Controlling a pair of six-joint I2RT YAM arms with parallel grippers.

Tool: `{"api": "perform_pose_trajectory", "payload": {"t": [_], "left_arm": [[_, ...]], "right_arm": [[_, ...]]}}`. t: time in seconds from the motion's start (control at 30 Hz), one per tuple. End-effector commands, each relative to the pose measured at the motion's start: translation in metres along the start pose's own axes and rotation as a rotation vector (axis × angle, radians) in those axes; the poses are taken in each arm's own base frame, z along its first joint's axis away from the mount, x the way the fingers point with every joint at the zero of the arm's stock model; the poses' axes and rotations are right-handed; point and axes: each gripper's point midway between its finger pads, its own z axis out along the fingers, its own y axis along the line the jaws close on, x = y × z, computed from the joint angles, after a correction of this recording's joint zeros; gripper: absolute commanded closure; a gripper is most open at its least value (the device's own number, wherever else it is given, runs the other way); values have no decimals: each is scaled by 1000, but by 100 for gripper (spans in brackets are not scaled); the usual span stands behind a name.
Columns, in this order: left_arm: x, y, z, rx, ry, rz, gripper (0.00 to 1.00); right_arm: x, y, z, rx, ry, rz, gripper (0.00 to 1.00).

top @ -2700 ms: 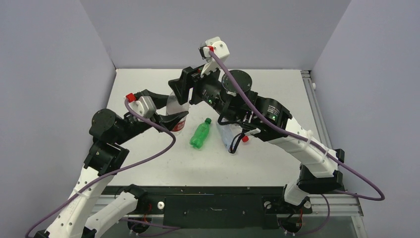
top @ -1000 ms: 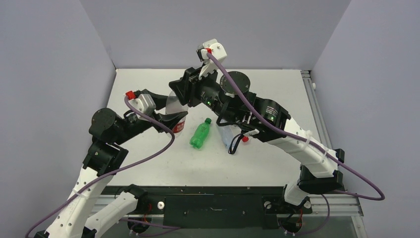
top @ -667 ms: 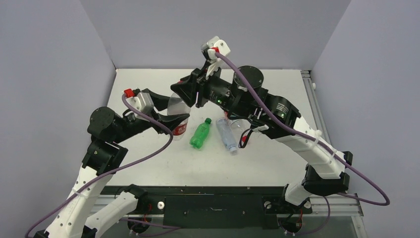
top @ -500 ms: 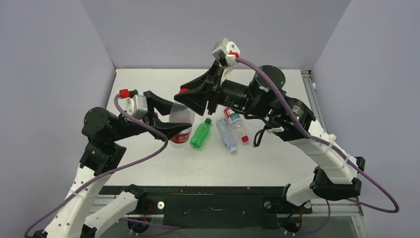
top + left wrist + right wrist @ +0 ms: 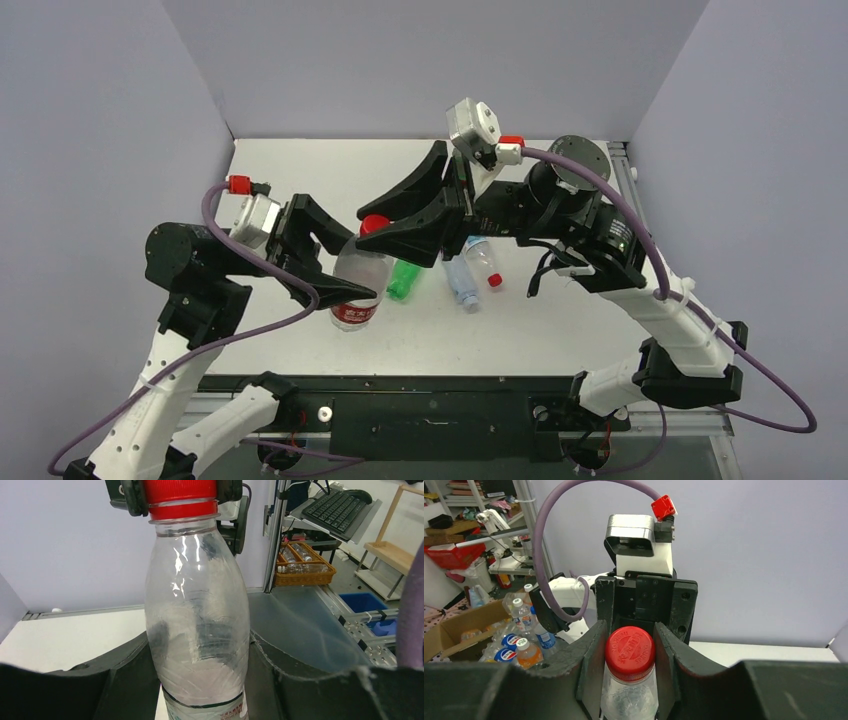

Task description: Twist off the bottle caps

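The left gripper (image 5: 363, 267) is clamping both fingers around the middle of a roughly upright red-label bottle (image 5: 197, 630), its arm reaching in low from the left with the elbow raised. The bottle's red cap (image 5: 629, 652) is sitting pinched between the closed fingers of the right gripper (image 5: 375, 226), which is coming in level from the right. Compared with a moment ago, bottle and grippers are standing nearer the front of the table (image 5: 300, 170). This is uncovering the green bottle (image 5: 403, 282), the pale-blue bottle (image 5: 460, 284) and a second red-label bottle (image 5: 481, 260), all lying capped behind. The right arm is arching high, wrist bent leftward.
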Motion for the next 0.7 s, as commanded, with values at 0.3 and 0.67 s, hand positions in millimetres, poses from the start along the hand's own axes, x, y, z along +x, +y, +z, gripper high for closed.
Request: {"api": "perform_pose_trajectory", "payload": {"t": [0.3, 0.67], "left_arm": [[4, 94, -30, -515, -6, 248, 100], [16, 110, -45, -622, 20, 288, 100]], "right_arm": [[-3, -91, -36, 758, -36, 103, 20], [14, -117, -17, 943, 15, 54, 37]]}}
